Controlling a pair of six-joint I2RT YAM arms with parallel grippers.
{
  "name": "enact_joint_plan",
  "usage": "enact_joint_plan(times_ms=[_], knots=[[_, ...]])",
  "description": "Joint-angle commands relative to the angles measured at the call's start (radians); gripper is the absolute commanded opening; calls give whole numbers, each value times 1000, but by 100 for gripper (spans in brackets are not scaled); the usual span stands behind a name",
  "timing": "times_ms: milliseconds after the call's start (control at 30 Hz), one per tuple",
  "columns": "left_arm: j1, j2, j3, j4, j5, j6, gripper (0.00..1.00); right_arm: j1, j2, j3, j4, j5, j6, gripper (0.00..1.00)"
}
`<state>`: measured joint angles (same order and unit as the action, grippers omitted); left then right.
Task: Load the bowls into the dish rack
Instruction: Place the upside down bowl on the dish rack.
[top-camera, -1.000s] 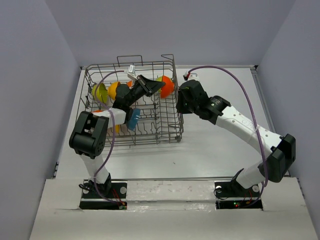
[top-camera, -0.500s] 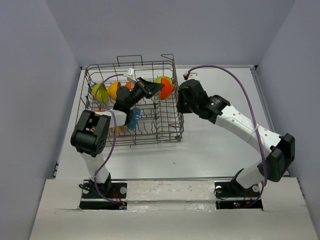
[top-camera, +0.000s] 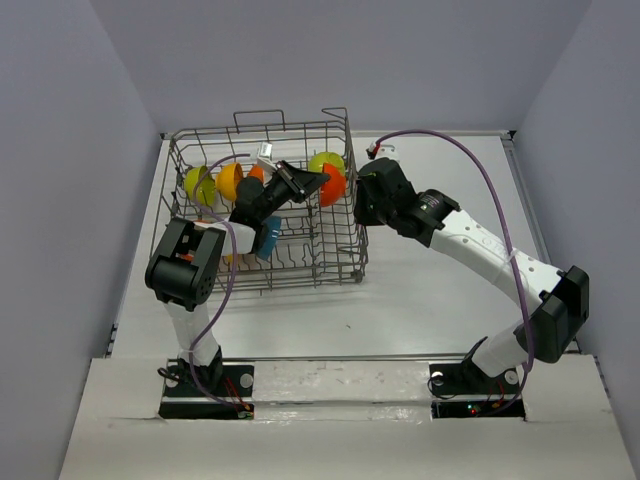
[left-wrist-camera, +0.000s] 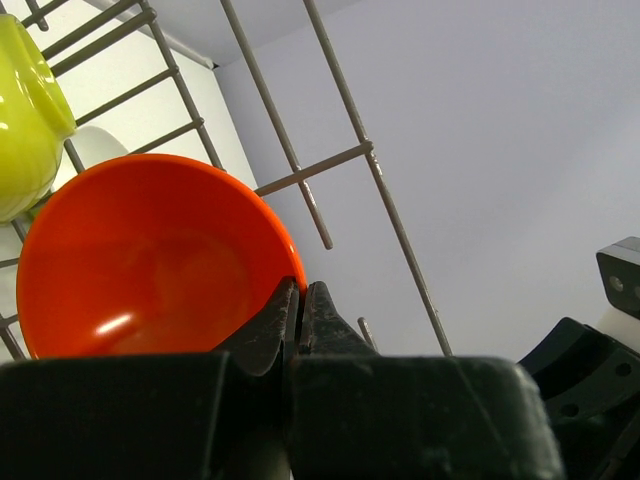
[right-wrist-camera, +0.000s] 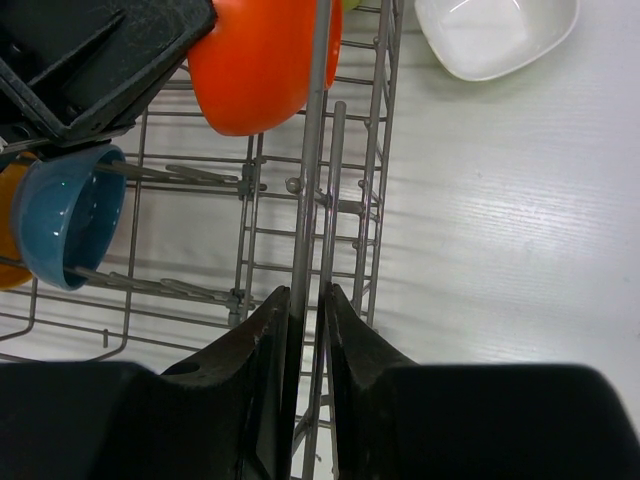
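The red-orange bowl (left-wrist-camera: 140, 260) looks glossy, the dish rack (right-wrist-camera: 311, 150) bare metal wire, the fingers (right-wrist-camera: 265, 345) matt black.

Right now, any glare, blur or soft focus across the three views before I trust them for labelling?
Left wrist: one glare spot on the glossy red-orange round bowl; the black left gripper fingers up close are soft and dark. Right wrist: sharp throughout, and the glossy white bowl is bright but its shading is still readable. Top external: even light, only soft shadows around the grey metal wire dish rack, no blur.

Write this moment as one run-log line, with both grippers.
left gripper: shut on red-orange bowl rim | right gripper: shut on dish rack wire
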<state>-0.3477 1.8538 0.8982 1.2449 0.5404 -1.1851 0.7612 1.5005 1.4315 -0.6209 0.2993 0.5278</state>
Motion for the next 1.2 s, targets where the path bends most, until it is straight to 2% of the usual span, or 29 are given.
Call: enact_joint_plan(times_ms=[0, 667, 1167], knots=[[-7, -21, 25, 96, -16, 39, 0, 23, 27, 30, 32, -25, -12, 11], [-30, -34, 82, -93, -63, 168, 0, 23, 18, 27, 30, -12, -12, 10], [-48, -38, 111, -116, -50, 179, 0, 23, 10, 24, 30, -9, -9, 10]])
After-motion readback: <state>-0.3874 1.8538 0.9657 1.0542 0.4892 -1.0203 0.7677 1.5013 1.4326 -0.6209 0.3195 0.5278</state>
